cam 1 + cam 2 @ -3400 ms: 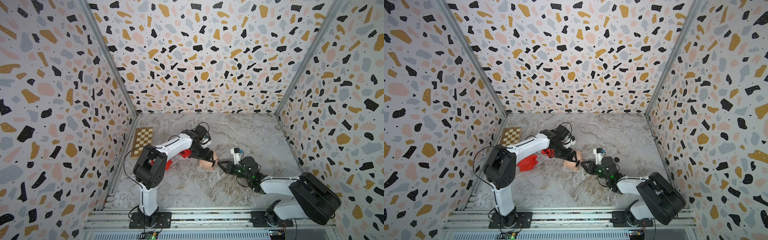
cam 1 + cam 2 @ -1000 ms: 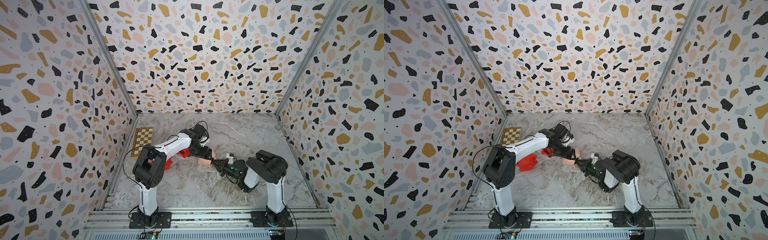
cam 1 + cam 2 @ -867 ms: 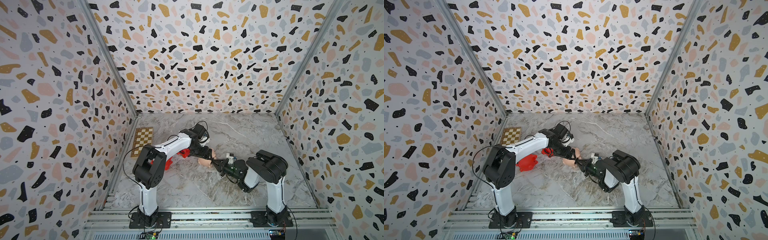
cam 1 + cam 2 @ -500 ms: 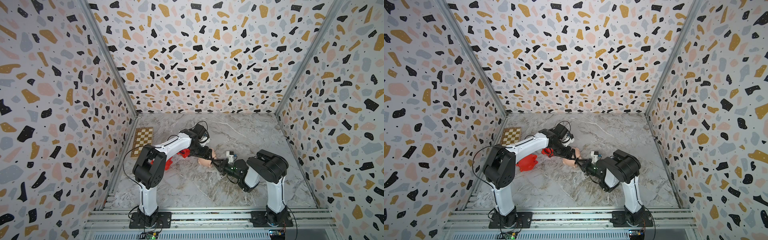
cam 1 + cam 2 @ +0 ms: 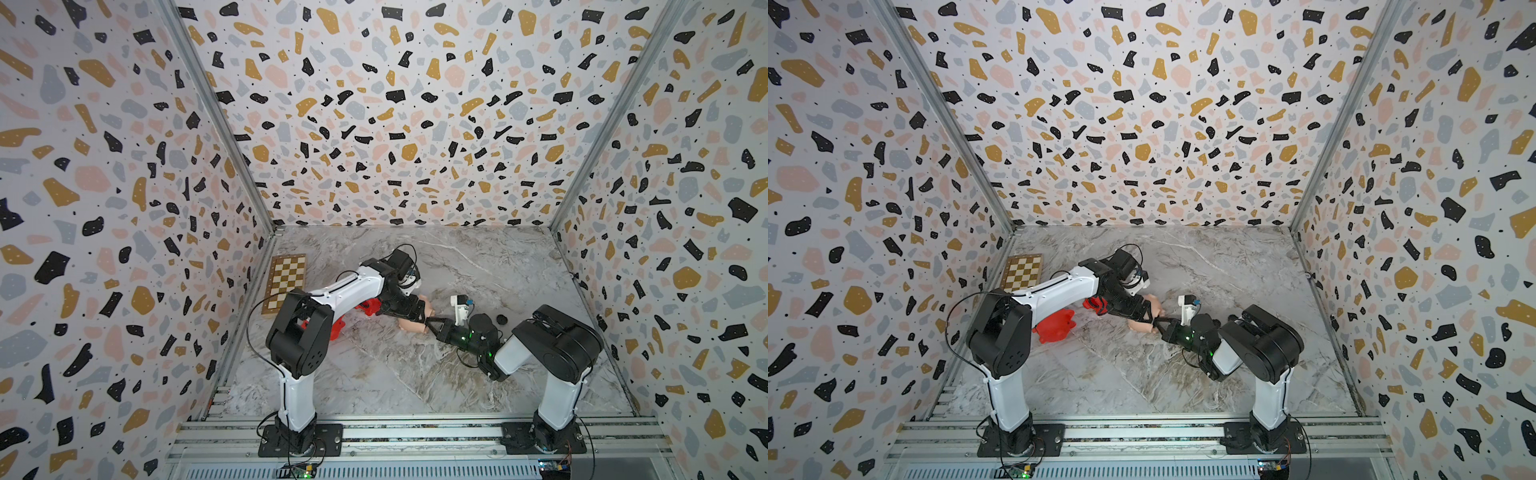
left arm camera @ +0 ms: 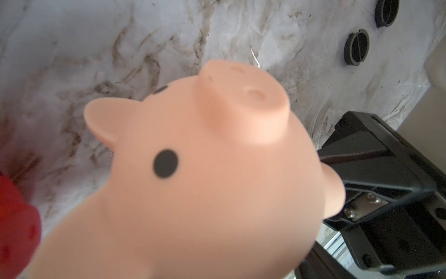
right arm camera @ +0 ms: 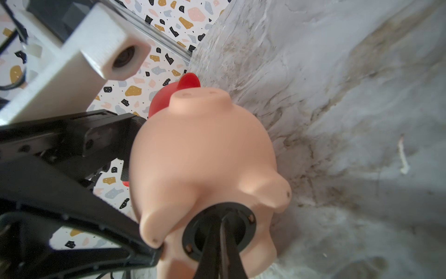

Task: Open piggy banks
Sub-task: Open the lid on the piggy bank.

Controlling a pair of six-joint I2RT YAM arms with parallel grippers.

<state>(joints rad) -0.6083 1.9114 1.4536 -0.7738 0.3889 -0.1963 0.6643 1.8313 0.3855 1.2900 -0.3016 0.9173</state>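
Since the earlier frames the right arm (image 5: 557, 349) had swung its elbow up from low near the right wall to stand over its base, while the left arm (image 5: 345, 286) had barely shifted. The left gripper (image 5: 409, 311) was clamped wide across the flanks of the peach-pink piggy bank (image 7: 202, 154), holding it mid-table, belly turned toward the right arm and snout pointing away, just to the right of the two red piggy banks (image 5: 1054, 326). The right gripper (image 7: 220, 222) was the nearer one. Its fingertips were pressed together inside the black belly plug (image 7: 190, 234), apparently pinching its centre rib. They ran straight along the plug's own axis, so a wrist roll looked like the move needed. Two loose plugs (image 6: 356, 47) lay on the marble well apart from the pig, which suggested that this bank was the last.
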